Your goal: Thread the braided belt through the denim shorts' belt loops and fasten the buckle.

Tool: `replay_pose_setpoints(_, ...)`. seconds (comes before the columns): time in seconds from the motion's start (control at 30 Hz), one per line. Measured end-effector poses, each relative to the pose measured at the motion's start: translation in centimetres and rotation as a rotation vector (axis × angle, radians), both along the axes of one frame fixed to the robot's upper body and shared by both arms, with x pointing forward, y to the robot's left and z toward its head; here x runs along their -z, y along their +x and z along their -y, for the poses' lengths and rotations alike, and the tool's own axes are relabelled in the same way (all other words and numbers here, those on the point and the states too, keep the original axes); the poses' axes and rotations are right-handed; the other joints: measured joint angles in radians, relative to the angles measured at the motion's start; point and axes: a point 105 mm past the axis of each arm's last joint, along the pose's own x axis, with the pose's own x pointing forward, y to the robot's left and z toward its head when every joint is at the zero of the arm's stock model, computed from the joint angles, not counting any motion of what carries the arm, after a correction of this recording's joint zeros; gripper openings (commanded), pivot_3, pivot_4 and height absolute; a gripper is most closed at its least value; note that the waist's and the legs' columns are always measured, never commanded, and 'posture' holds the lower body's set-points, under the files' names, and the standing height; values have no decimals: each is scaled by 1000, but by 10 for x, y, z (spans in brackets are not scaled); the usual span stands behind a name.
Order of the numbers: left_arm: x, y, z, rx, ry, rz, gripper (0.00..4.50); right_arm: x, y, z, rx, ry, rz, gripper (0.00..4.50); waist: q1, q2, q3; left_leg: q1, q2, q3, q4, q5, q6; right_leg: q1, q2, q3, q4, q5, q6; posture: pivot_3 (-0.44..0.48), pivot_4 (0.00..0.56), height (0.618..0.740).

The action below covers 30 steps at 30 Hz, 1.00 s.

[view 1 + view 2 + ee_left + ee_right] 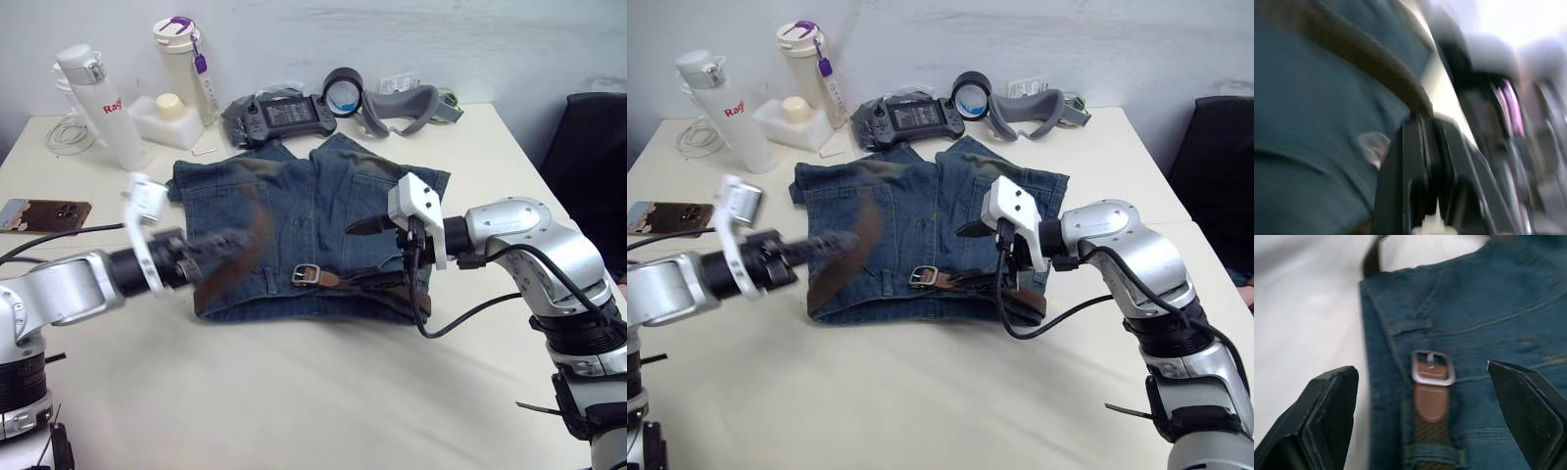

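The denim shorts (304, 211) lie flat mid-table, waistband nearest me. The braided belt (364, 281) runs along the waistband, and its silver buckle (307, 275) rests near the waistband's middle. A belt loop (1410, 326) sits just beyond the buckle in the right wrist view. My left gripper (227, 241) hovers over the shorts' left half, shut on the belt's free brown end (1376, 66), which is lifted off the cloth and blurred. Over the shorts' right half, my right gripper (377, 240) is open with nothing in it, its fingers (1327, 406) standing wide to either side of the buckle (1432, 368).
At the back left stand a white bottle (98, 103), a purple-lidded bottle (184, 59) and a white box (167, 117). A controller (284, 116), a tape roll (343, 90) and a grey headset (402, 106) lie behind the shorts. A phone (44, 213) lies far left. A black chair (588, 147) stands right.
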Motion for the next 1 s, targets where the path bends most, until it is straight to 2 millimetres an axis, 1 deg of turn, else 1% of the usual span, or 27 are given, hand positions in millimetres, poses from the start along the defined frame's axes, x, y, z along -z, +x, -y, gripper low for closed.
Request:
replay_pose_setpoints(0.03, 3, -11, 7, 101, 35, -7, 49, -1, 1, 1, 18, 8, 14, 4500, -3, 1, 0, 1, 0, 1, 0, 0, 0, 0, 0, 1, 0, 0, 0, 0, 150, 740)
replay_pose_setpoints(0.07, 7, -17, 9, 166, 80, -26, 49, -1, 2, 4, 45, 15, 28, 4500, -5, 1, 0, 1, 2, 1, 0, 0, -1, -1, 3, 1, 0, 0, 0, 0, 150, 740)
replay_pose_setpoints(0.1, 10, -19, 8, 196, 123, -40, 49, -1, 4, 7, 76, 23, 45, 4500, -5, 1, 1, 1, 3, 1, -1, 1, -2, -1, 3, 1, 0, -1, -1, 0, 150, 740)
replay_pose_setpoints(0.17, 6, -12, 3, 208, 135, -35, 49, -3, 9, 11, 137, 51, 88, 4500, -2, 3, 2, 2, 4, 1, -1, 3, -5, -3, 5, 2, 0, -2, -3, 0, 150, 740)
replay_pose_setpoints(0.23, 6, -7, -3, 195, 154, -28, 49, -5, 6, 8, 144, 74, 105, 4500, -2, 4, 2, 2, 6, 1, -1, 3, -6, -3, 7, 2, 0, -2, -4, 0, 150, 740)
replay_pose_setpoints(0.33, 22, -2, -6, 201, 254, -25, 49, -2, -7, 3, 110, 89, 63, 4500, 0, 4, 2, 1, 7, 1, -2, 2, -7, -3, 8, 2, -1, -2, -4, 0, 150, 740)
replay_pose_setpoints(0.4, 36, 6, -5, 214, 307, 3, 49, 3, -21, 5, 80, 85, -15, 4500, 1, 4, 3, 1, 6, 1, -2, 2, -6, -3, 8, 3, -2, -2, -4, 0, 150, 740)
replay_pose_setpoints(0.47, 45, 10, -6, 227, 341, 17, 49, 3, -27, 7, 64, 75, -53, 4500, 2, 4, 3, 1, 6, 1, -2, 2, -6, -3, 7, 3, -2, -2, -4, 0, 150, 740)
replay_pose_setpoints(0.5, 47, 11, -6, 237, 353, 31, 49, 2, -30, 6, 53, 75, -64, 4500, 2, 4, 3, 1, 6, 1, -1, 2, -6, -3, 7, 3, -2, -2, -4, 0, 150, 740)
replay_pose_setpoints(0.67, 66, 12, -8, 356, 570, 194, 49, 4, -37, 7, 17, 58, -113, 4500, -1, 5, 3, 1, 7, 2, -2, 2, -6, -4, 7, 3, -2, -2, -5, 0, 150, 740)
replay_pose_setpoints(0.73, 71, 14, -8, 393, 630, 258, 49, 4, -35, 3, -19, 15, -68, 4500, -2, 5, 3, 1, 7, 2, -2, 2, -6, -4, 7, 3, -2, -2, -5, 0, 150, 740)
replay_pose_setpoints(0.8, 71, 18, -8, 410, 676, 316, 49, 6, -31, 0, -52, -41, -21, 4500, -2, 5, 3, 1, 7, 3, -2, 2, -5, -5, 7, 3, -1, -2, -5, 0, 150, 740)
replay_pose_setpoints(0.87, 70, 25, -12, 450, 798, 465, 49, 14, -18, -7, -131, -187, 133, 4500, -3, 5, 3, 1, 7, 4, -1, 1, -5, -5, 7, 3, -1, -2, -5, 0, 150, 740)
replay_pose_setpoints(0.93, 73, 28, -17, 472, 862, 531, 49, 23, -6, -14, -189, -266, 227, 4500, -4, 5, 3, 1, 7, 5, -1, 1, -4, -6, 7, 3, -1, -2, -5, 0, 150, 740)
replay_pose_setpoints(1.0, 74, 30, -18, 477, 878, 549, 49, 27, -1, -19, -218, -295, 275, 4500, -4, 6, 4, -1, 7, 5, -1, 1, -4, -7, 7, 3, 0, -2, -5, 0, 150, 740)
